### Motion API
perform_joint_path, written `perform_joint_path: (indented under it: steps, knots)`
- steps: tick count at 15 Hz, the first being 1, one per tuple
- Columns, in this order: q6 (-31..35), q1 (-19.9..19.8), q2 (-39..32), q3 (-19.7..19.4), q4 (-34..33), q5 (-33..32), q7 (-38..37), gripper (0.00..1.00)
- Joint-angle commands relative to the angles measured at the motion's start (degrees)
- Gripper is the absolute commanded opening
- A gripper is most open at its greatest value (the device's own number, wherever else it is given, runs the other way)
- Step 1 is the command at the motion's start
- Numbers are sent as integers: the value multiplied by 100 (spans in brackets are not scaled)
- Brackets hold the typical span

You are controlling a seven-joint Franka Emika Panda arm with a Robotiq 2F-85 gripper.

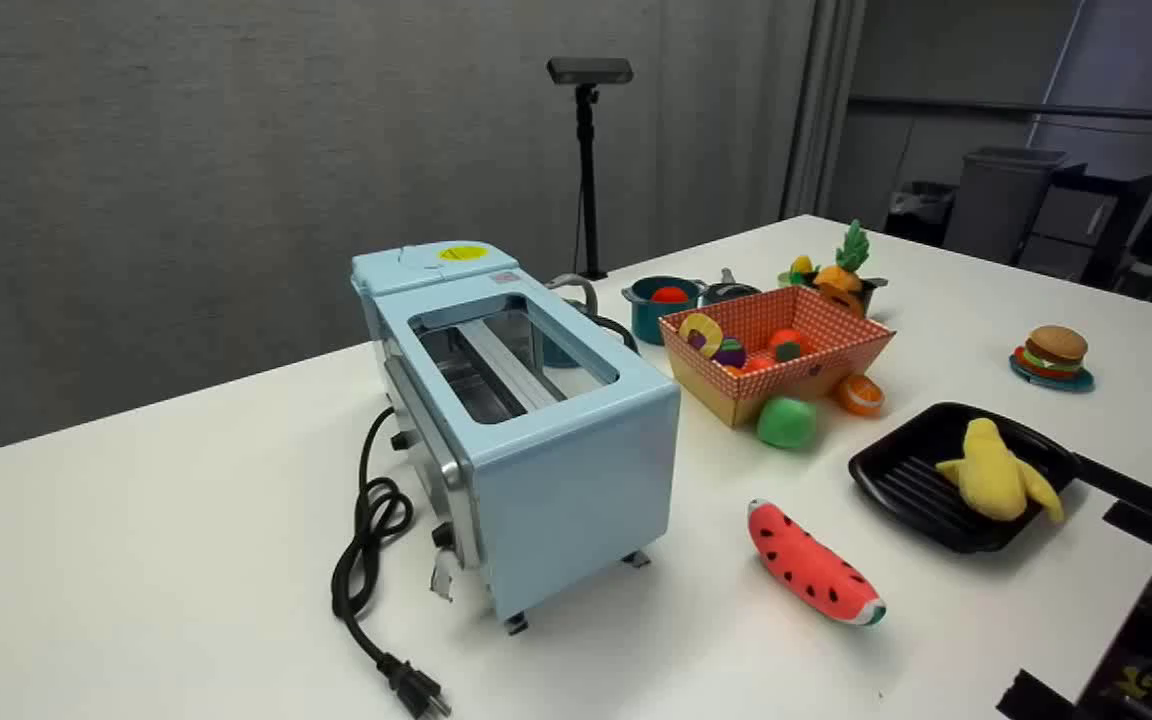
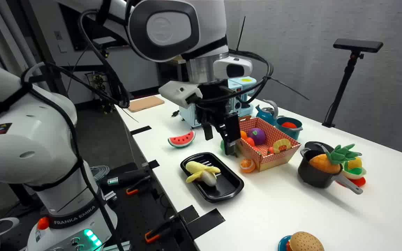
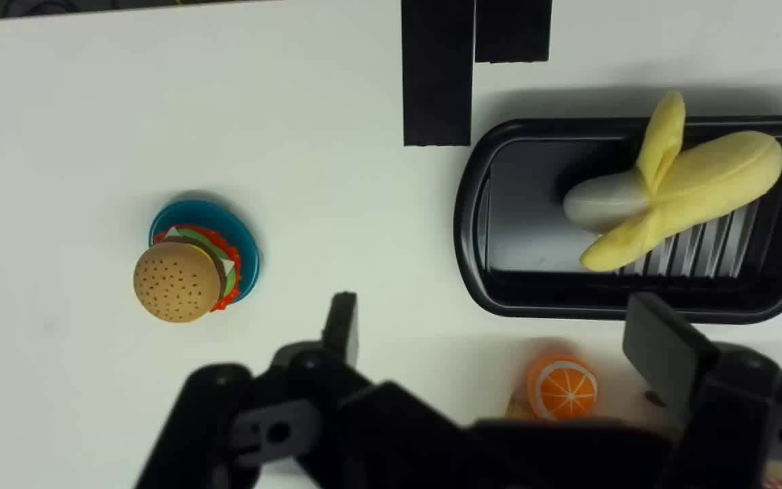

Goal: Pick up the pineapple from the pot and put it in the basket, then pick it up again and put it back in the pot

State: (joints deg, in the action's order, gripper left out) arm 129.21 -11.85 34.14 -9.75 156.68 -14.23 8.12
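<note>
Pineapple (image 2: 323,164): toy, orange body, green leafy crown. Sits in the black pot (image 2: 311,175), crown rising above the rim in both exterior views.

Black pot: long grey handle; stands on the desk (image 2: 263,204), near the basket and apart from it.

Basket (image 2: 278,160): flared sides, red checked pattern, tan toward the base. Contents include a yellow ring slice (image 2: 282,144), a purple fruit (image 2: 257,136) and several orange and red pieces, partly hidden.

Gripper (image 3: 499,336): black, mounted on a white arm (image 2: 209,21). Fingers spread wide, held above the desk.

Tray (image 3: 527,217): black, ridged at one end; carries a half-peeled banana (image 3: 723,178).

Orange half (image 2: 247,165): on the desk, between tray and basket.

Green round piece (image 1: 788,422): just beside the basket; whether touching cannot be told.

Watermelon slice (image 1: 816,565): red, black seeds; on the desk.

Toaster oven (image 1: 576,480): light blue, windowed top; black cord (image 1: 366,540) lying beside it.

Hamburger (image 3: 178,282): on a blue plate (image 3: 245,238), well apart from the basket.

Teal pot (image 2: 285,132): holds a red piece (image 2: 288,124).

Kettle (image 2: 264,115): blue, grey handle; beside the teal pot.

Pale bowl (image 2: 357,174): yellow and green pieces within; partly behind the black pot.

Stand (image 1: 587,180): black, bar-shaped device on top; at the desk's edge.
</note>
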Motion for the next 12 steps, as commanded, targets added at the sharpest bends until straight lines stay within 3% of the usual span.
perform_joint_path:
  steps: [1,3,12]
  knots:
    - [-15,-11,-12,15,-8,13,7,100]
    - [205,-92,-27,90,58,-68,-233,100]
    - [4,-17,-37,52,-8,17,-131,100]
